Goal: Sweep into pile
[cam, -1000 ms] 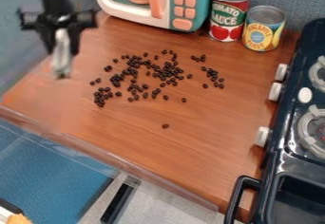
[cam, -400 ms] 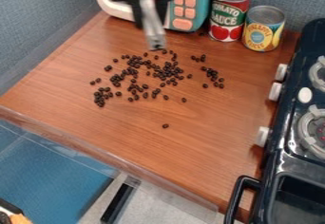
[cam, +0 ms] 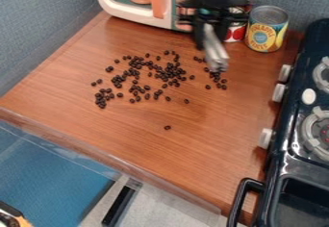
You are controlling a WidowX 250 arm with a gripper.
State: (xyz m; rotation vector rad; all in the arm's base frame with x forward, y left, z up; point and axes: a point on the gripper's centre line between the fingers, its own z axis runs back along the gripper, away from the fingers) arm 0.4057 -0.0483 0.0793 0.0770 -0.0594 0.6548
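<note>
With my pincer point(cam: 205, 29) closed around a silvery tool point(cam: 215, 53), I am holding its free end downward near the scattered dark beans point(cam: 172, 70) on the bench point(cam: 128, 130), presumably for sweeping stragglers inward.

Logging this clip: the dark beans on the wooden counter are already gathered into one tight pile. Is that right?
Not quite: the camera view shows the dark beans on the wooden counter scattered in loose clusters, with a lone bean well apart.
</note>
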